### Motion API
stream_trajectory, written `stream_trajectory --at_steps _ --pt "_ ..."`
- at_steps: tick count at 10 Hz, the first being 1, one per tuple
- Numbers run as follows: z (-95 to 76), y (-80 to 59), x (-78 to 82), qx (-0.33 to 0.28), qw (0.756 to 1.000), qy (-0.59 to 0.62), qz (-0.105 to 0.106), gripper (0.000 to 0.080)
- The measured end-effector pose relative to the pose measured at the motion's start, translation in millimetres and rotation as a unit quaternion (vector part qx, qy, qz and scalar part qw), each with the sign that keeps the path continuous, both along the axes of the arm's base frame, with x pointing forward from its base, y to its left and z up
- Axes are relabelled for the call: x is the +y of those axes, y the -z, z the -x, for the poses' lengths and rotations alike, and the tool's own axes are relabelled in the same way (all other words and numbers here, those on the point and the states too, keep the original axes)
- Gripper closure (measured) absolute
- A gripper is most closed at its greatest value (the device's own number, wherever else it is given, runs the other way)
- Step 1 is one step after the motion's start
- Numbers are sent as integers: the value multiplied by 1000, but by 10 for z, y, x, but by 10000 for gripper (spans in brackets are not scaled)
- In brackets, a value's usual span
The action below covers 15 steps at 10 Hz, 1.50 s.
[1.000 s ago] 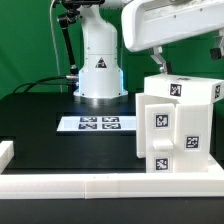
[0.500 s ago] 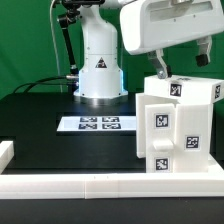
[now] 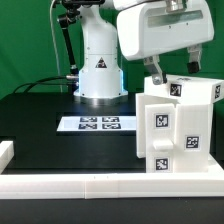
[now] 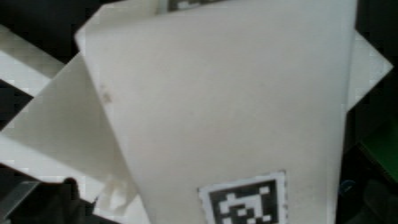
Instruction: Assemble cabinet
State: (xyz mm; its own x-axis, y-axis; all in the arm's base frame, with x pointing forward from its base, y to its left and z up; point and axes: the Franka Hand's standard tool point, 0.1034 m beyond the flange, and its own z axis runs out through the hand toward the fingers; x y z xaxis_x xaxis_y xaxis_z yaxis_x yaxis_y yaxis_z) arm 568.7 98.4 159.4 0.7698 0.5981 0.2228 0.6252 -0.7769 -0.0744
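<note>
The cabinet point(image 3: 176, 125) is a white blocky box with black-and-white tags, standing upright on the black table at the exterior view's right. My gripper point(image 3: 174, 67) hangs just above its top rear edge. Its two dark fingers point(image 3: 155, 72) are spread apart and hold nothing. In the wrist view the cabinet point(image 4: 214, 110) fills almost the whole picture, very close, with one tag near the edge. My fingertips do not show clearly there.
The marker board point(image 3: 97, 124) lies flat on the table mid-left. The robot's white base point(image 3: 100, 65) stands behind it. A white rail point(image 3: 100, 186) runs along the front edge, with a raised white end point(image 3: 5, 151) at the left.
The hand has moved toward the exterior view's left and slightly lower over the cabinet's top. The cabinet has not moved.
</note>
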Motion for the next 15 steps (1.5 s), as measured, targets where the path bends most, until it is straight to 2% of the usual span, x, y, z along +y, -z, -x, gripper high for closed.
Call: stream_trajectory --at_steps 4,5,6,7,11,15 --pt "15 46 -2 4 1000 3 1 2" --pt "18 53 -4 5 1000 4 1 150" --pt "17 53 -6 5 1000 4 1 150" --pt "16 52 -7 5 1000 4 1 239" --pt "14 50 -8 11 999 39 -4 238" --pt "-8 37 -3 29 975 219 -30 238"
